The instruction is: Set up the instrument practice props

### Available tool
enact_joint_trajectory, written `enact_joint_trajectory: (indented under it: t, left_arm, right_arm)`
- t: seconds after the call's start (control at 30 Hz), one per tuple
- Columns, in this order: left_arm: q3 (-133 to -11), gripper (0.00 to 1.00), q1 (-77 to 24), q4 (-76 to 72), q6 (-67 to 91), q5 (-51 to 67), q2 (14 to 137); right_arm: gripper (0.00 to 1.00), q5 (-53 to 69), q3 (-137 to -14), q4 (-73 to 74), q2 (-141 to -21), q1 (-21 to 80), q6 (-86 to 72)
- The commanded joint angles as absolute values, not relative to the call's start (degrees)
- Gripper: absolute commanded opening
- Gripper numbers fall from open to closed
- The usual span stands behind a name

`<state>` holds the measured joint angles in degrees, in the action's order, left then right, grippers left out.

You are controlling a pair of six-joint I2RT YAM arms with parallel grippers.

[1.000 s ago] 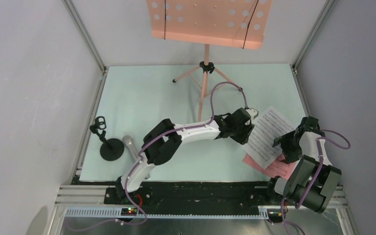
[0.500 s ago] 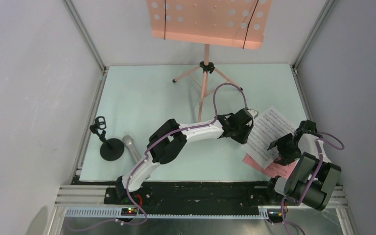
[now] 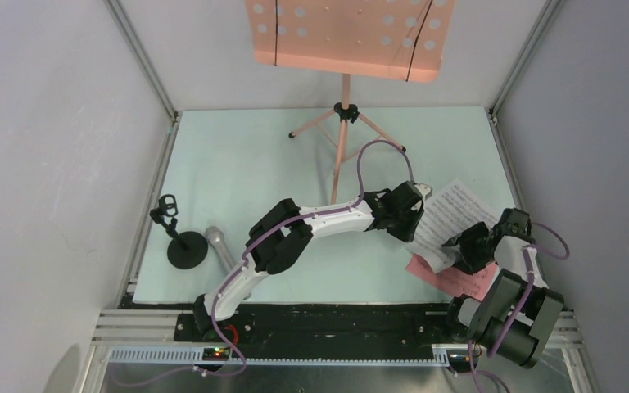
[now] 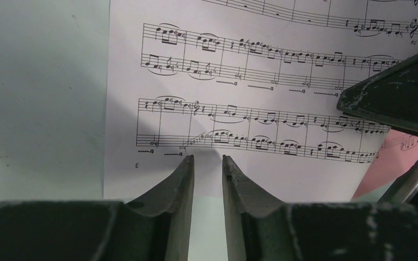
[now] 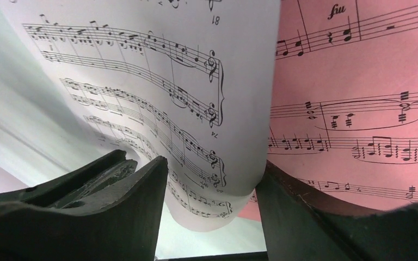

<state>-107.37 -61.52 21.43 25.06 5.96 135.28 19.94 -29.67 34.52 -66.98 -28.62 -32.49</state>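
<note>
The salmon-pink music stand (image 3: 348,37) rises at the back on its tripod. A white sheet-music page (image 3: 452,214) lies at the right on top of a pink page (image 3: 450,280). My left gripper (image 3: 423,200) rests its tips on the white page's (image 4: 250,70) left margin; the left gripper (image 4: 207,157) has a narrow gap between its jaws. My right gripper (image 3: 461,249) is at the page's near corner. In the right wrist view the white page (image 5: 158,70) curls up between the open right gripper (image 5: 212,168) over the pink page (image 5: 359,109). The grey microphone (image 3: 219,244) lies beside the black mic stand (image 3: 187,250).
The stand's tripod legs (image 3: 342,115) spread over the back middle of the pale green mat (image 3: 237,172). Grey walls and an aluminium frame (image 3: 143,74) enclose the space. My right gripper's finger (image 4: 392,103) shows at the right of the left wrist view.
My right gripper has slid left and down onto the white page's near corner, which now curls. Both grippers' jaws have narrowed. The left arm has hardly moved.
</note>
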Motion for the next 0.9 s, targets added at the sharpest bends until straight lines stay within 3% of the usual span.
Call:
enact_joint_trajectory:
  t: [0.0,0.37,0.73,0.87]
  left_arm:
    - [-107.0,0.29,-61.9,25.0,26.0,8.1,137.1]
    - [-105.8,0.27,-61.0,25.2,25.3,8.7,137.1]
    - [-106.5,0.27,-60.3,25.2,25.0,9.8,137.5]
    - [-106.6,0.26,-60.1,25.5,24.3,10.6,137.8]
  right_arm:
    - [0.63,20.5,-29.0,31.7,-63.0,-29.7,-33.3]
    - [0.66,28.0,-29.8,18.8,-64.4,-33.1,-30.3]
    - [0.55,27.1,-31.4,15.6,-69.0,-33.1,-25.1]
    - [0.59,26.9,-33.1,12.2,-70.6,-33.1,-23.8]
